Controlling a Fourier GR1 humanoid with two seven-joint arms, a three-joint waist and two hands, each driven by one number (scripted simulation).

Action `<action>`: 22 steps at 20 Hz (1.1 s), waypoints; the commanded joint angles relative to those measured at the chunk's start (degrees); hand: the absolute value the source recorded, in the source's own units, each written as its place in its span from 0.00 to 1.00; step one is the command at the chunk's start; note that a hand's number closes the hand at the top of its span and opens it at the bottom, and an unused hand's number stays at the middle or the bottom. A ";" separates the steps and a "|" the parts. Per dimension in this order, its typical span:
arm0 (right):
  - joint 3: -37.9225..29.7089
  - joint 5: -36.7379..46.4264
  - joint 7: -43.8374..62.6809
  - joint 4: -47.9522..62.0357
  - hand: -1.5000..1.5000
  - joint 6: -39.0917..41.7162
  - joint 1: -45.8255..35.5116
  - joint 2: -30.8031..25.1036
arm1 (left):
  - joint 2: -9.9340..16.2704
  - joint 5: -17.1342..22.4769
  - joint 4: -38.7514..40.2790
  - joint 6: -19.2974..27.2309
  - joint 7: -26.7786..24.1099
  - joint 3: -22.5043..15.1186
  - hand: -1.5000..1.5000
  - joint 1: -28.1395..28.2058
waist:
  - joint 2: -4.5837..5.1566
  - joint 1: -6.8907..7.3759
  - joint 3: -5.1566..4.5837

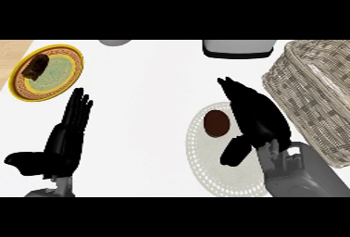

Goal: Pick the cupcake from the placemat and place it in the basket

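Observation:
A dark brown cupcake (216, 123) stands on a round pale placemat (212, 171) at the lower middle right. My right hand (256, 115) hovers just right of the cupcake, fingers straight and pointing up-left, thumb below the cupcake; it holds nothing. A woven wicker basket (311, 97) lies at the right edge, just beyond that hand. My left hand (65, 134) rests open at the lower left, fingers pointing up.
A yellow-rimmed plate (65, 69) with a dark brown item (35, 67) on it sits at the upper left, next to a wooden board (10, 53). A grey-and-black container (238, 47) and a grey round object (114, 42) stand at the far edge.

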 commanded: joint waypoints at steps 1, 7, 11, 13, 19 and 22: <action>-1.43 1.01 6.15 -2.37 0.00 2.88 2.17 2.07 | -0.86 -2.51 -1.13 1.33 2.99 -0.57 0.50 -2.46 | 0.00 -0.25 0.02; -1.03 9.01 -5.38 5.96 0.00 -1.20 4.72 5.61 | -0.24 1.73 4.82 -5.63 -5.83 5.09 0.50 1.35 | 0.14 0.07 0.00; -0.04 15.15 -5.71 7.00 0.00 -2.00 6.48 9.46 | -2.78 -1.82 0.39 -2.62 0.79 2.51 0.50 -0.05 | 0.09 0.05 0.02; -2.06 16.04 -7.42 10.06 0.00 -0.81 4.46 9.96 | -2.18 -2.60 -1.65 -3.26 0.87 2.66 0.50 1.87 | 0.09 0.17 0.02; -2.67 21.50 -11.16 12.43 0.00 -4.34 7.92 12.86 | -3.18 -3.51 -1.37 -4.90 0.90 3.57 0.50 1.64 | 0.08 0.10 0.03; -4.33 22.66 -12.94 18.28 0.00 -5.00 4.67 15.13 | -5.86 -5.06 -2.58 -3.38 0.07 1.60 0.50 3.06 | 0.10 0.23 0.03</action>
